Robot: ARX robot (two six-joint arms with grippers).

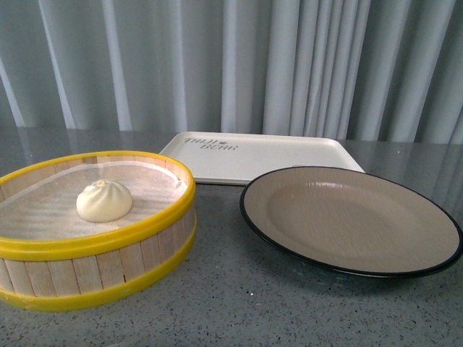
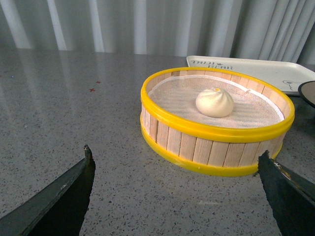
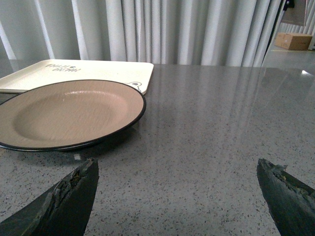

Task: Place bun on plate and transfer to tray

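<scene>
Left gripper [image 2: 175, 150], right gripper [image 3: 177, 161]: jaws apart, empty; task unstarted.
Cream-white pleated bun [image 1: 104, 200] in yellow-rimmed bamboo steamer [image 1: 108, 267]; round taupe plate [image 1: 347, 217] bare, beside cream rectangular tray [image 1: 275, 159].

A grey speckled tabletop [image 1: 239, 303] is carrying three things directly: a yellow-rimmed bamboo steamer basket [image 1: 108, 264] is sitting on the left, the plate [image 1: 347, 217] is lying just to its right, and the tray [image 1: 268, 155] is resting behind them — possibly touching the plate's far rim.
</scene>
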